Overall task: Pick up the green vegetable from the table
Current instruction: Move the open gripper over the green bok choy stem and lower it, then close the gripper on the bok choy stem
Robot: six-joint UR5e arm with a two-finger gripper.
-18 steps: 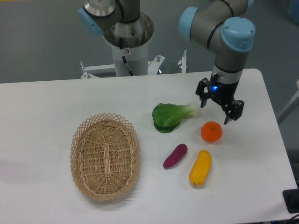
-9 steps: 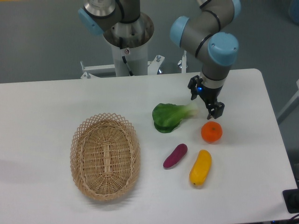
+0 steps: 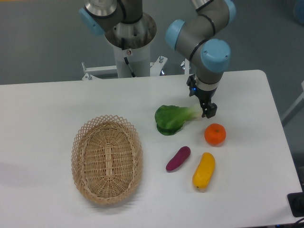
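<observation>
The green vegetable [image 3: 172, 118] lies on the white table [image 3: 47, 109] right of centre, dark leaves to the left and its pale stem pointing right. My gripper [image 3: 199, 102] hangs open and empty just above the stem's right end, one finger behind and one in front. Whether it touches the stem cannot be told.
An orange [image 3: 215, 134] sits just below and right of the gripper. A purple eggplant piece [image 3: 178, 158] and a yellow oblong piece [image 3: 204, 170] lie nearer the front. A wicker basket [image 3: 107, 158] stands at the left. The robot's base column [image 3: 129, 42] is at the back.
The gripper has moved left and slightly back, from above the orange to over the vegetable's stem end. The objects have not moved.
</observation>
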